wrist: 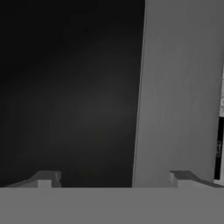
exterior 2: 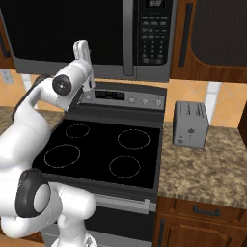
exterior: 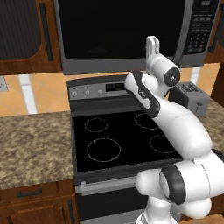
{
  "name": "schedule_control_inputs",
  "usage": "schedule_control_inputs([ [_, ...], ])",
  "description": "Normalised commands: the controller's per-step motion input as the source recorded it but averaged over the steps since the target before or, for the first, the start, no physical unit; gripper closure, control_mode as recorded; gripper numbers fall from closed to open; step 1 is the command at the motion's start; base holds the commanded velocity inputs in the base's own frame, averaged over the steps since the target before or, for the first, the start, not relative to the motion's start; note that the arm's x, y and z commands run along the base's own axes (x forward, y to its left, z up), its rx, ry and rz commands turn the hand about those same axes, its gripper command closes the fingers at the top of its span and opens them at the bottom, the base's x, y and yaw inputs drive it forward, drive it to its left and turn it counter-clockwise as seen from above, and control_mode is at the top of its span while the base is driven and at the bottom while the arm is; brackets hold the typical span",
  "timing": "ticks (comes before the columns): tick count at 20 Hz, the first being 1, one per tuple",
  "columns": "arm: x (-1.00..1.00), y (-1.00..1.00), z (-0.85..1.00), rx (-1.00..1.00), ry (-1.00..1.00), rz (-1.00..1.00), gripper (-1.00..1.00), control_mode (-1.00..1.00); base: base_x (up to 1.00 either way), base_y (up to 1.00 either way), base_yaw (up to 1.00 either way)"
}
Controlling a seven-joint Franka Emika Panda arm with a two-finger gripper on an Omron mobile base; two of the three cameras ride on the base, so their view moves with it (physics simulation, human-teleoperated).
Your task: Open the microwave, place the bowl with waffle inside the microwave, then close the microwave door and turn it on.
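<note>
My two-finger gripper is spread wide with nothing between the tips, right up against the dark glass microwave door beside its grey metal frame, on the big grey-steel microwave above the black-topped stove, door shut.
</note>
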Motion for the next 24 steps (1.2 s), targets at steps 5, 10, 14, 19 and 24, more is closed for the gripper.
schedule_control_inputs([
  [5, -0.7, 0.0, 0.46, -0.12, -0.13, -0.01, -1.0, -1.0, 0.0, 0.0, 0.0],
  [10, -0.71, -0.15, 0.44, -0.16, -0.04, -0.03, -1.0, -1.0, 0.0, 0.0, 0.0],
  [14, -0.95, -0.24, 0.2, -0.23, 0.0, 0.0, -1.0, -1.0, 0.0, 0.0, 0.0],
  [19, -0.77, -0.41, 0.24, -0.23, 0.0, 0.0, -1.0, -1.0, 0.0, 0.0, 0.0],
  [24, -0.49, -0.37, 0.0, -0.37, 0.0, 0.0, -1.0, -1.0, 0.0, 0.0, 0.0],
])
